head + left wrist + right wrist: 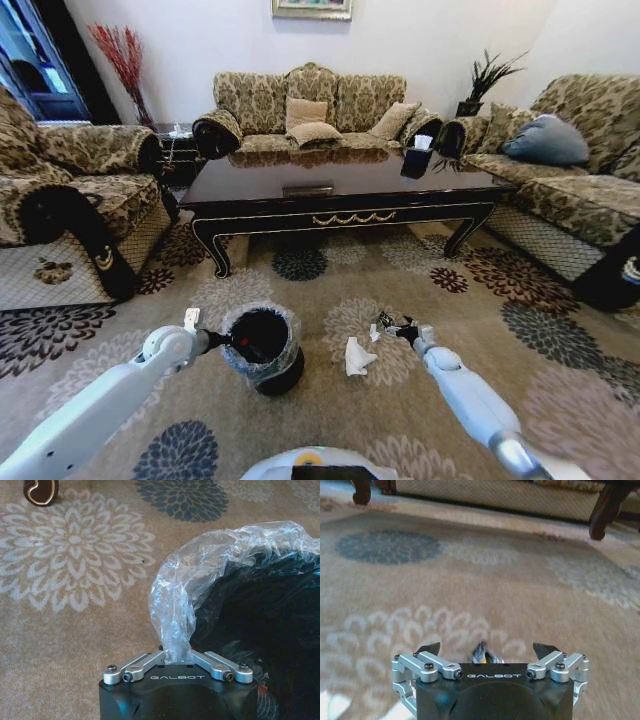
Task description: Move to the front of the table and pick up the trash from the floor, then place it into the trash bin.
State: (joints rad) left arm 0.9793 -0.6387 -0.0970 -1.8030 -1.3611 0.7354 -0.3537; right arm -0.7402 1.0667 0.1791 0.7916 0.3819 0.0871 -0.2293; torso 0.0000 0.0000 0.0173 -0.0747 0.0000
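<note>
The trash lies on the floor (470,330) in front of the robot, near its right arm. A crumpled white tissue (357,356) rests on a cream flower of the carpet, just right of the bin (262,345). A small white scrap (374,332) lies a little farther and to the right of the tissue, close to the right gripper (389,324).

The right gripper is low over the carpet, just beyond the tissue. In the right wrist view its jaws stand wide apart, and a small dark piece (481,652) with some yellow shows between them, at the middle of the gripper (486,649). It is not possible to tell if this piece touches the jaws or only lies on the carpet under them.

The bin stands on the floor left of the tissue, black, with a thin clear liner (200,575) folded over its rim. The left gripper (232,341) is at the left side of the bin. In the left wrist view its jaws are closed narrow on a pinch of the liner at the rim.

The table (340,182) stands far behind, well apart from the bin and the trash, with a sofa (310,105) beyond it.
</note>
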